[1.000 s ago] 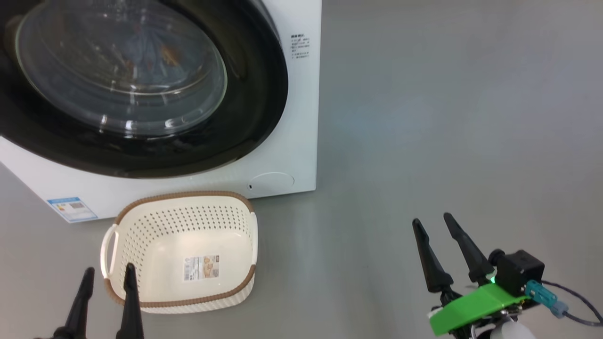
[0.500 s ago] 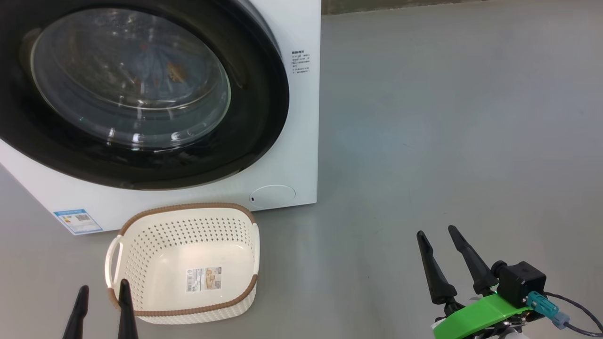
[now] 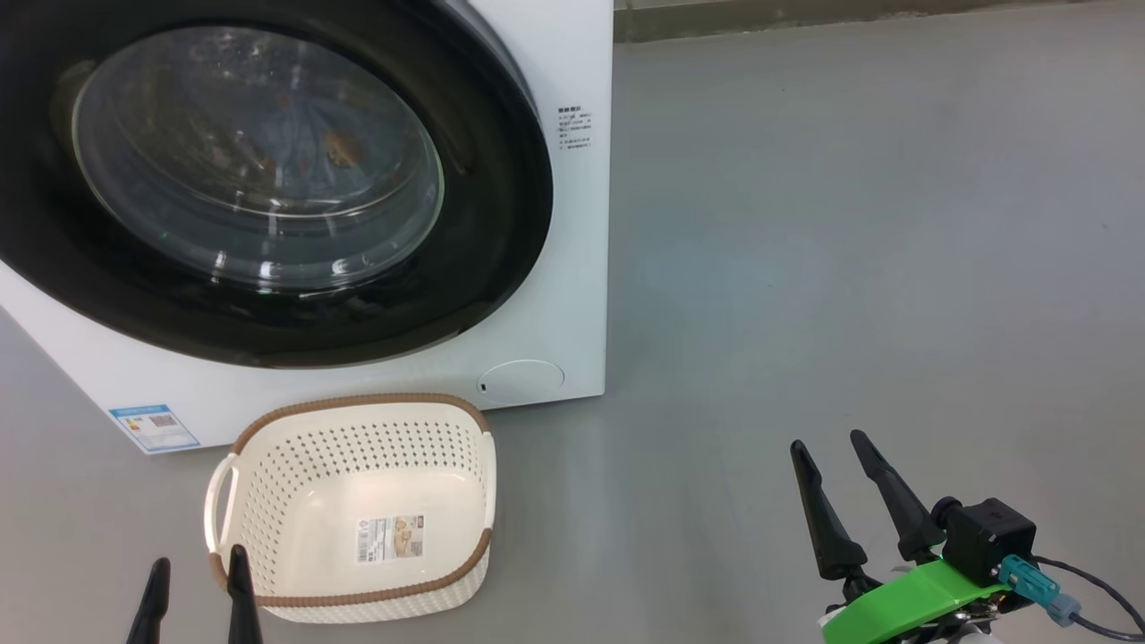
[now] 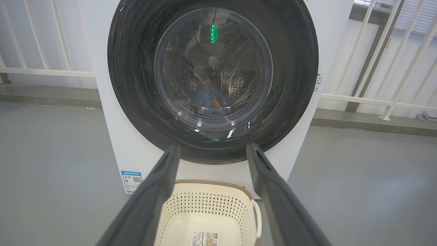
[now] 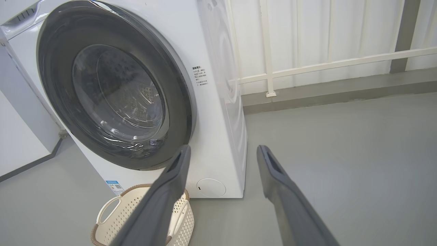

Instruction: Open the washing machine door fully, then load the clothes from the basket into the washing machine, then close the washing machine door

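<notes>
The washing machine stands at the upper left, its door shut flat against the front. Through the glass I see the clothes, blue fabric with orange-brown spots, lying in the drum. The basket sits on the floor in front of the machine, holding nothing but a label on its bottom. My left gripper is open just beside the basket's near left corner. My right gripper is open over bare floor to the right. In the left wrist view the left gripper faces the door and clothes, above the basket.
Grey floor stretches to the right of the machine. A white railing and a low kerb run behind. A white cabinet stands left of the machine. A blue energy sticker and a round cover mark its front.
The whole head picture has slid down a little, so the camera has moved. Door, basket and clothes have kept their places. Both grippers stay open.
</notes>
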Controlling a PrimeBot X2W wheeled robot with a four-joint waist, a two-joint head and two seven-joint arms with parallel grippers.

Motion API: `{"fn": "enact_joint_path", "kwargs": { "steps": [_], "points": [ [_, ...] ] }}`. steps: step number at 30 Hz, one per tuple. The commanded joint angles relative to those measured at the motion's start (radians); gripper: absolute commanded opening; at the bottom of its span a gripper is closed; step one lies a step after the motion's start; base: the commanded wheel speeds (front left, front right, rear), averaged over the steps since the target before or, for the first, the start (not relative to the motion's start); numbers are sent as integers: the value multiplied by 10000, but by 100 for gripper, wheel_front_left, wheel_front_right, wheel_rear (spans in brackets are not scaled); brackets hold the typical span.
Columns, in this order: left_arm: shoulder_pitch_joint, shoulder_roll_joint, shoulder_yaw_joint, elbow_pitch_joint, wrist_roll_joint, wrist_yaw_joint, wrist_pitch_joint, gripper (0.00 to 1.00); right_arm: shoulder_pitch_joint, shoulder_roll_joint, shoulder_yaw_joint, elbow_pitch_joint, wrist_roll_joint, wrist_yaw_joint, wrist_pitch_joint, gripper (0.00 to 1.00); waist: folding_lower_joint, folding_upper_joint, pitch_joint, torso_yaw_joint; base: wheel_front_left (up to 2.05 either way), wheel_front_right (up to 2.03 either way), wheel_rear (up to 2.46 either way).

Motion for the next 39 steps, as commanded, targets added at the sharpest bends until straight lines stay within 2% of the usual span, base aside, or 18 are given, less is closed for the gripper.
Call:
{"fn": "enact_joint_path", "kwargs": {
  "steps": [1,19,20,25,29,39],
  "points": [
    [-68,152,265,-266,51,97,-93,100,24,39,257,-235,-60,-27,-47,100,0,0,-10,-2,0,0,0],
    [47,152,38,-447,119,229,-93,100,48,39,296,-213,-65,-27,-48,100,0,0,-54,99,0,0,0],
    [188,4,-270,-159,59,196,0,0,147,0,17,11,0,0,0,0,0,0,-54,100,0,0,0],
    [147,-83,-314,115,-196,177,93,0,275,-5,9,289,259,-1,42,0,1,0,-54,104,0,0,0],
    [57,-58,-299,183,-666,145,202,0,265,-35,-29,279,727,-1,144,0,21,0,-76,105,0,0,0],
    [-182,-9,-274,387,-1693,73,435,0,204,-88,-104,303,1746,-3,359,0,0,0,-62,107,0,0,0]
  ]
}}
